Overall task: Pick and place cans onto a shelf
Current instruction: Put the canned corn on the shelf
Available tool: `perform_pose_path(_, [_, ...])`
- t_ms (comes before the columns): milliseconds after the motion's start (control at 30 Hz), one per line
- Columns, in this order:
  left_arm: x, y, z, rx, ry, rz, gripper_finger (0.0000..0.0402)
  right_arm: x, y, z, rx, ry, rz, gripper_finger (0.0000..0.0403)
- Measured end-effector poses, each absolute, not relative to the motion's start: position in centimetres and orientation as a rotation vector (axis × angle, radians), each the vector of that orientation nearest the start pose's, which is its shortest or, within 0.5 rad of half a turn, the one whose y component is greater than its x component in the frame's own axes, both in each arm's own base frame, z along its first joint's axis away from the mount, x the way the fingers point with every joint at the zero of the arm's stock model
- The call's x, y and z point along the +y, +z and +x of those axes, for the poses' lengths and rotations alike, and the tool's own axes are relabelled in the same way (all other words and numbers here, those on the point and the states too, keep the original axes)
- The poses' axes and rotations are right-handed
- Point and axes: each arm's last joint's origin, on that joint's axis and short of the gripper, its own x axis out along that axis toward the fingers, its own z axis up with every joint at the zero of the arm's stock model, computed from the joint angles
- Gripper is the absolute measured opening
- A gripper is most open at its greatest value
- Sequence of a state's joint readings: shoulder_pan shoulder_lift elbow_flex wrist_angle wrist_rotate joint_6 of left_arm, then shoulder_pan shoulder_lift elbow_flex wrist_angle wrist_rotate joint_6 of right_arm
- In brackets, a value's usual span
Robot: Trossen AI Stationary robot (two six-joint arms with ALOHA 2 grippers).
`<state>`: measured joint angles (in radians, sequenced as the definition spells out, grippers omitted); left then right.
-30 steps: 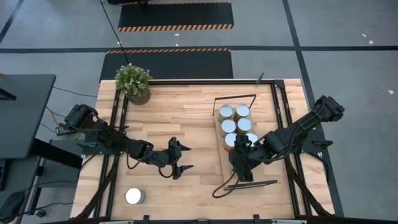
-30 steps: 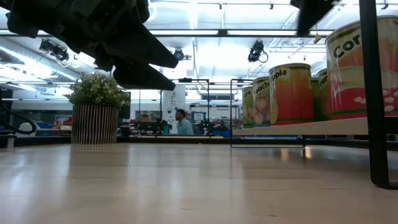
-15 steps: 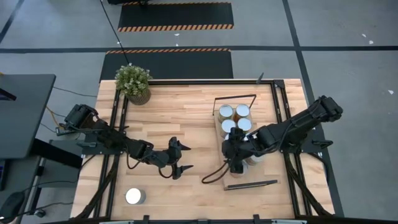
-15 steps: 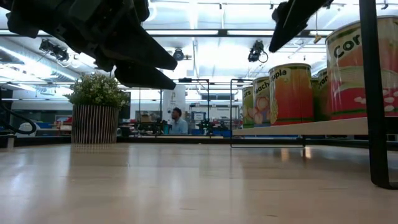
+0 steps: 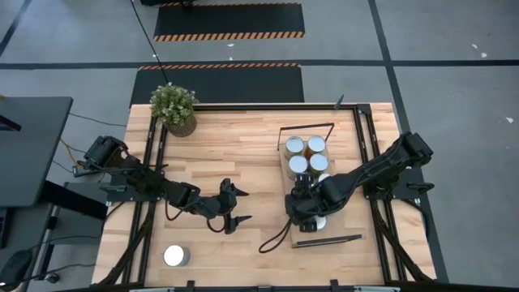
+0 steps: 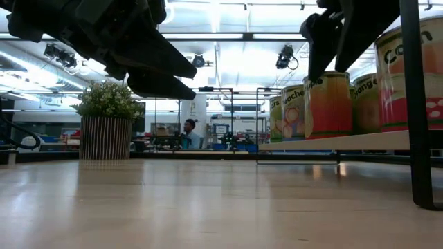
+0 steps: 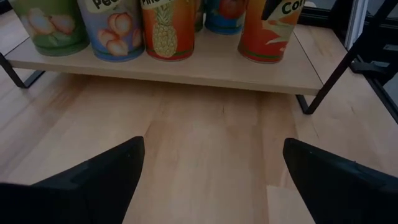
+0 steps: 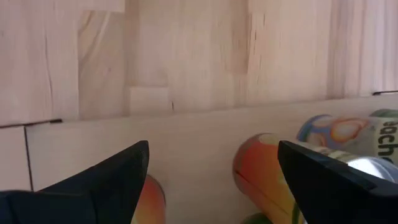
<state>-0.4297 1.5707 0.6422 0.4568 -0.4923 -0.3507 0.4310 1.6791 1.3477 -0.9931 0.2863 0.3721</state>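
Cans clustered on our shelf, one stray can near the table's front left, our right gripper spread wide over the shelf, left gripper wide above bare table.

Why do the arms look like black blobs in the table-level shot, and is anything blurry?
Low view: bright ceiling lights behind leave the left gripper a dark silhouette, and the tabletop shows pale glare. Right wrist view: the nearest cans are soft, out of focus. High view: even light, faint shadows only.
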Motion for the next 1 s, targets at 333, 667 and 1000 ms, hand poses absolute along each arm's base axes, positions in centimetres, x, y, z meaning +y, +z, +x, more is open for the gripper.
perform_pose_path(333, [-11.2, 16.5, 27.6, 0.406, 0.129, -0.116, 0.0389, 13.7, 26.1, 30.0, 1.217, -0.053, -0.051, 0.0364])
perform_pose_path(667, [-11.4, 16.5, 27.5, 0.407, 0.117, -0.105, 0.0389, 13.3, 26.5, 30.4, 1.186, 0.082, -0.337, 0.0364])
perform_pose_path(1000, [-11.4, 16.5, 27.5, 0.407, 0.117, -0.105, 0.0389, 12.2, 26.6, 31.3, 1.133, 0.308, -0.620, 0.0364])
